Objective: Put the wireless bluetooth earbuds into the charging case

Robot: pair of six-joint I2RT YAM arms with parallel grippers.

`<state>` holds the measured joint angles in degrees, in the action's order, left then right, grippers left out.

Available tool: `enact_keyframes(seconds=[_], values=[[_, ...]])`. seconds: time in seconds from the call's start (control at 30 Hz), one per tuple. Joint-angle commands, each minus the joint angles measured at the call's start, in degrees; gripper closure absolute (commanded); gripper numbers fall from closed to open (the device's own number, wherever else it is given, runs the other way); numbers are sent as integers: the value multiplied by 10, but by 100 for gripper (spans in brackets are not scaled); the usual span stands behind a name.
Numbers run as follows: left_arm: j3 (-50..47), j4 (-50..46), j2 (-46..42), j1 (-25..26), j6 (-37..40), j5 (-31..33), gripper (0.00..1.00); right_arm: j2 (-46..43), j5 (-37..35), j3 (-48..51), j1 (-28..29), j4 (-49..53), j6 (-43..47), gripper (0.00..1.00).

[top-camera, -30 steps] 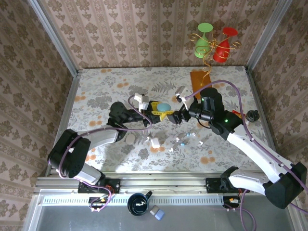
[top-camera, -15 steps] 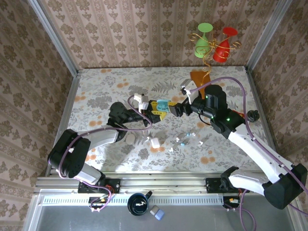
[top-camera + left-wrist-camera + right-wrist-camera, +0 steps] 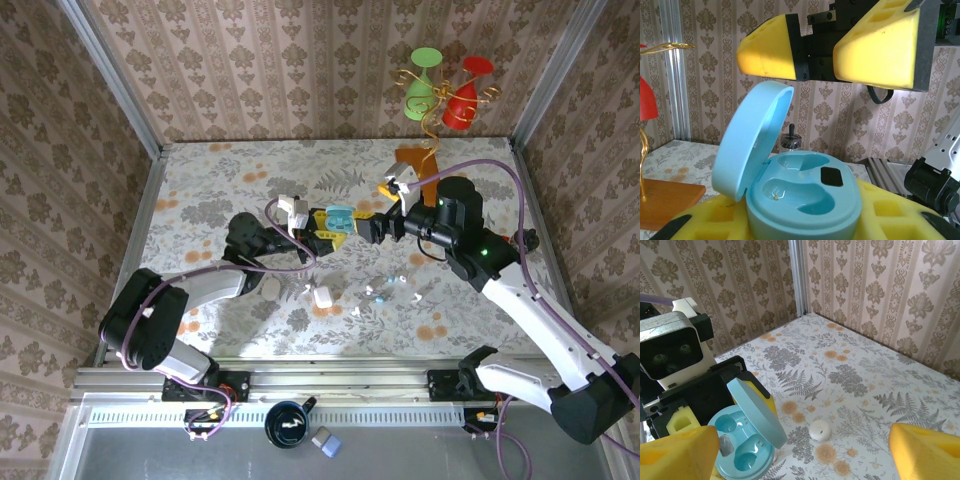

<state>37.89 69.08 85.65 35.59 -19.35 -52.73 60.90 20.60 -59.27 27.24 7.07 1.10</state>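
Left hand (image 3: 330, 226) grips the open charging case (image 3: 805, 195); right hand (image 3: 362, 228) gapes empty. Earbuds (image 3: 381, 296) (light, slick, tiny) likely want pinching across their bodies.

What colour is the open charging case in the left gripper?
The case is light blue; left wrist view shows it best.

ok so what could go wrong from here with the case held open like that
The right gripper hangs open and empty right by the charging case, whose lid stands up. A nudge could snap it shut or twist the case in the left gripper. The earbuds on the table are tiny for such a bulky gripper, so a pick may miss or flick one away.
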Motion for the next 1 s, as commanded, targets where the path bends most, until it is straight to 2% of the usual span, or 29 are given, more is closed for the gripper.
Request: enact_keyframes(seconds=[0.0, 0.13, 0.57, 0.67, 0.73, 0.8, 0.97], values=[[-11, 21, -20, 2, 17, 12, 70, 0, 18, -10, -3, -3, -24, 10], [-20, 1, -34, 4, 43, 36, 71, 13, 10, -6, -5, -5, -47, 7], [-18, -63, -63, 23, 92, 39, 71, 66, -14, -54, -10, 4, -80, 8], [-26, -61, -67, 23, 92, 61, 71, 53, 7, -52, -10, 5, -84, 6], [-27, -65, -71, 23, 97, 82, 71, 39, 18, -44, -10, 6, -87, 0], [-29, -74, -74, 22, 106, 100, 72, 18, 29, -24, -10, -9, -94, 0], [-36, -81, -79, 13, 119, 145, 72, -57, 29, 81, -25, -109, -153, 0]])
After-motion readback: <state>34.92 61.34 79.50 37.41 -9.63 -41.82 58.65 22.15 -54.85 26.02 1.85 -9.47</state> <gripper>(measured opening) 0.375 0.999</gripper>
